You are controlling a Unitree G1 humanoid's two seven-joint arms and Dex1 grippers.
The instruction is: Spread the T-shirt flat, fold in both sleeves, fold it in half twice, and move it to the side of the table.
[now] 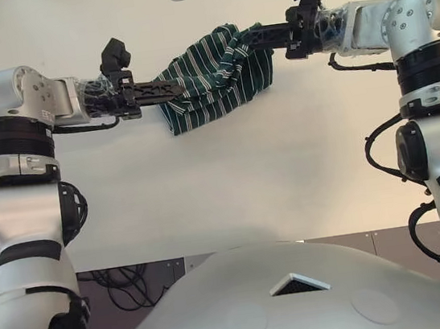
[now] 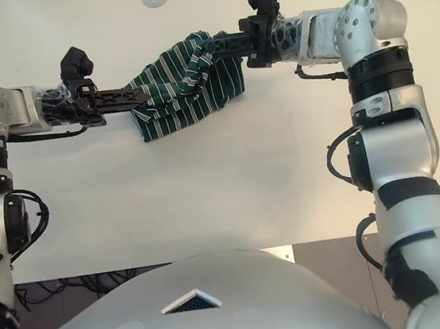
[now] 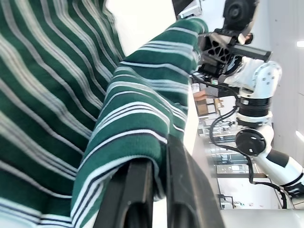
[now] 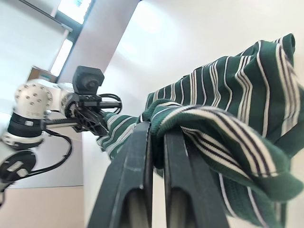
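The left tool (image 1: 171, 91) and right tool (image 1: 250, 37) each pinch the shirt (image 1: 213, 84), which sags bunched between them over the tabletop (image 1: 207, 190). It looks soft, light and limp, probably best gripped at opposite edges for spreading.

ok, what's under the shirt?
White table shows all around it. The shirt is held bunched between the left gripper and right gripper, both shut on it; the table patch directly beneath is covered.
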